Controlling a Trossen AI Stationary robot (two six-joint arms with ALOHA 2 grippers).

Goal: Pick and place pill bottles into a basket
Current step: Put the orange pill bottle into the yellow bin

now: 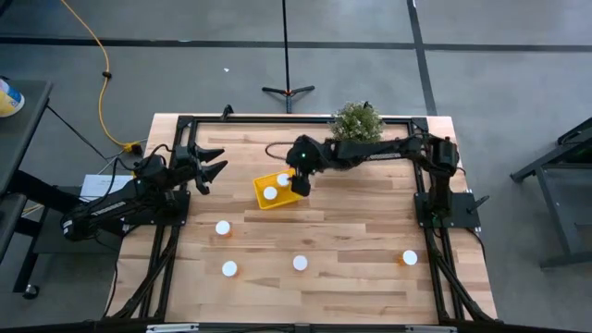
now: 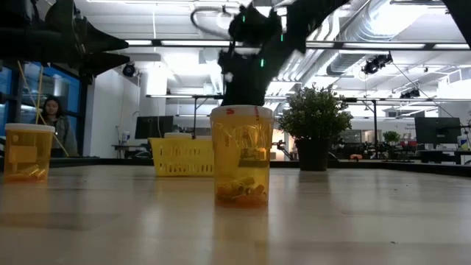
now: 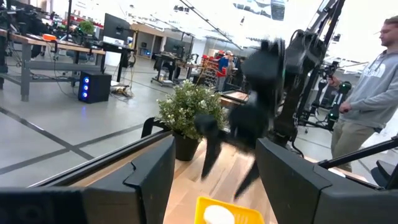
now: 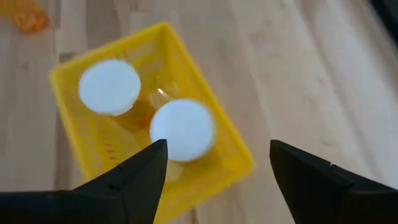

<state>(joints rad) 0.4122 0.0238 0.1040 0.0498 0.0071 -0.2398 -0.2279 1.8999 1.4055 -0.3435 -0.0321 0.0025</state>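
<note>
The yellow basket [image 1: 264, 199] stands on the table a little left of its middle, with two white-capped pill bottles [image 4: 110, 86] [image 4: 181, 129] upright inside it. My right gripper [image 1: 301, 188] hangs open just above the basket's right end, its fingers [image 4: 140, 177] clear of the caps and pointing slantwise down. Several more pill bottles stand on their bases on the table nearer the front: [image 1: 223, 228], [image 1: 229, 268], [image 1: 300, 263]. Another pill bottle [image 1: 410, 257] stands at the front right. My left gripper [image 1: 220, 161] waits open at the table's left, above the wood.
A green potted plant [image 1: 357, 120] stands at the table's far edge, right behind my right arm. In the low view one bottle [image 2: 241, 154] stands close in front and another bottle [image 2: 28, 151] at the left. People show in the room beyond the table.
</note>
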